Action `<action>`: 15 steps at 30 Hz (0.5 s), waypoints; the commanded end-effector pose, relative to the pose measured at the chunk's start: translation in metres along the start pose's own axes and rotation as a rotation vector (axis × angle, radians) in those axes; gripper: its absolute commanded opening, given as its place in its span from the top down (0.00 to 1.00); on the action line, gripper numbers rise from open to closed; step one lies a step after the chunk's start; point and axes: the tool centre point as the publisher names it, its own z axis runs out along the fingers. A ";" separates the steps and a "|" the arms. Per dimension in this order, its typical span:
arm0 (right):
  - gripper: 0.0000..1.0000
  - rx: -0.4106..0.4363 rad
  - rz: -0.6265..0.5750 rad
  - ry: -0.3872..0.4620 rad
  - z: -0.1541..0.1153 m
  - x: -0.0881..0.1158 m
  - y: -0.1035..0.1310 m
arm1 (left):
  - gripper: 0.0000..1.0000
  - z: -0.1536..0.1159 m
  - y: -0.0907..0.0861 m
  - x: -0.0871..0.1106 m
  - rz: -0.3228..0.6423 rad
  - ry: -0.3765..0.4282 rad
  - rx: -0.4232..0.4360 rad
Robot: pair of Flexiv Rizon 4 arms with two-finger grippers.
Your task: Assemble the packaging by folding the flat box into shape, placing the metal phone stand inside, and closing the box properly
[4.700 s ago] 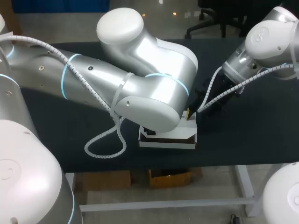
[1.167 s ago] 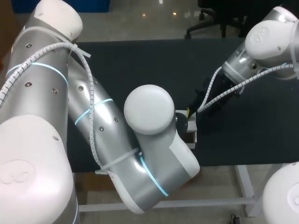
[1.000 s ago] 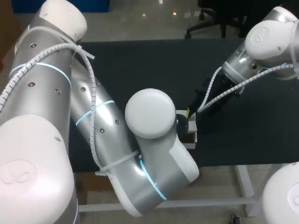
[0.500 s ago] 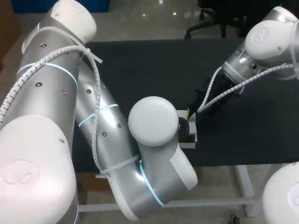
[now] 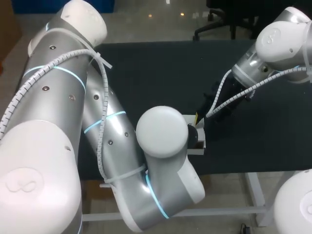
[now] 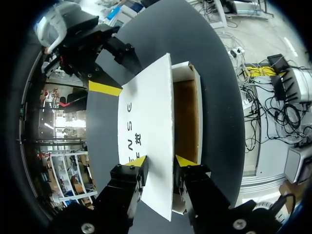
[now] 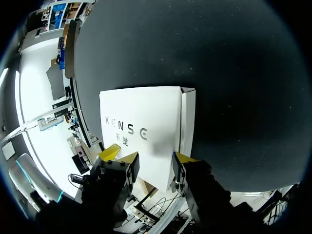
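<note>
The white box (image 5: 199, 144) lies near the table's front edge, mostly hidden behind my left arm in the head view. In the left wrist view its printed lid (image 6: 148, 112) stands partly raised over the brown inside (image 6: 186, 117). My left gripper (image 6: 160, 161) is partly closed astride the lid's free edge, one finger on the lid's outer face and the other over the box's inside. My right gripper (image 7: 151, 157) is open at the box's other end, above the lid (image 7: 139, 122) and side wall (image 7: 187, 122). One of its fingertips (image 6: 105, 87) is against the lid's far corner. No phone stand shows.
The dark table (image 5: 146, 68) stretches behind and to both sides of the box. Its front edge runs just below the box. My left arm's elbow (image 5: 163, 131) bulks over the box's left part.
My left arm's elbow and upper links have swung well down in the head view. The right arm and the box have stayed where they were.
</note>
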 end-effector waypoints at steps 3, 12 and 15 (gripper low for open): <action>0.58 0.001 0.000 0.000 0.000 0.001 0.000 | 0.66 0.003 -0.002 0.006 -0.002 -0.022 -0.006; 0.58 0.001 0.000 0.000 0.000 0.001 0.000 | 0.65 0.003 -0.001 0.007 -0.003 -0.026 -0.003; 0.57 0.001 0.000 0.000 0.000 0.001 0.000 | 0.65 0.003 -0.001 0.007 -0.006 -0.026 -0.001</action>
